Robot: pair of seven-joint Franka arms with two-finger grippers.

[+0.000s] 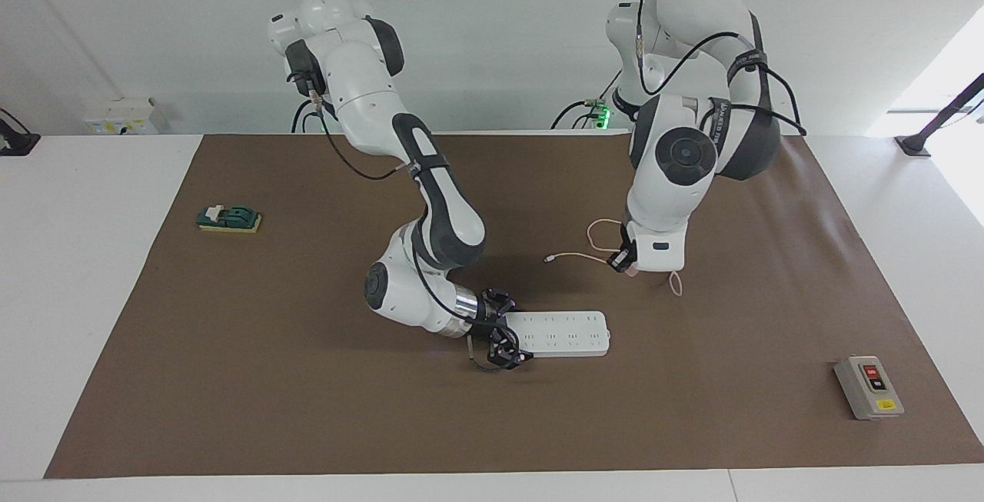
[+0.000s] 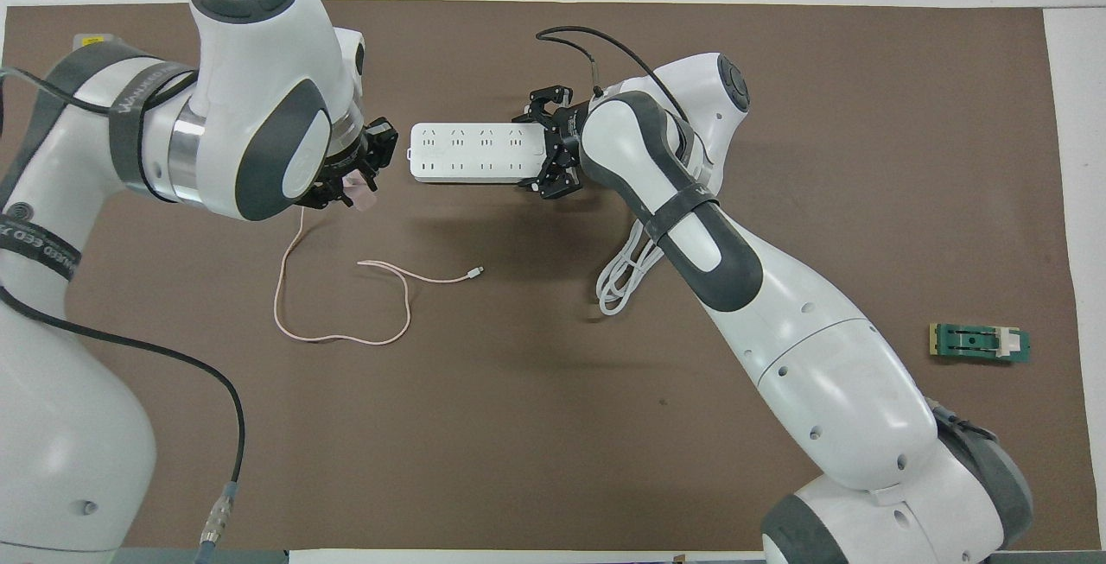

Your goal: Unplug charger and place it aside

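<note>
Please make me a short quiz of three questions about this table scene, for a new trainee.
1. True or false: the charger is plugged into the power strip.
2. Which end effector is at the power strip? A) left B) right
3. Fill in: the pink cable lies on the brown ____.

Key:
1. False; it is in the left end effector, apart from the strip.
2. B; the right end effector is at the strip's end.
3. mat.

Bright, even light; daylight glares at my left arm's end of the worktop (image 1: 115, 271); soft shadows under my arms; everything sharp
</note>
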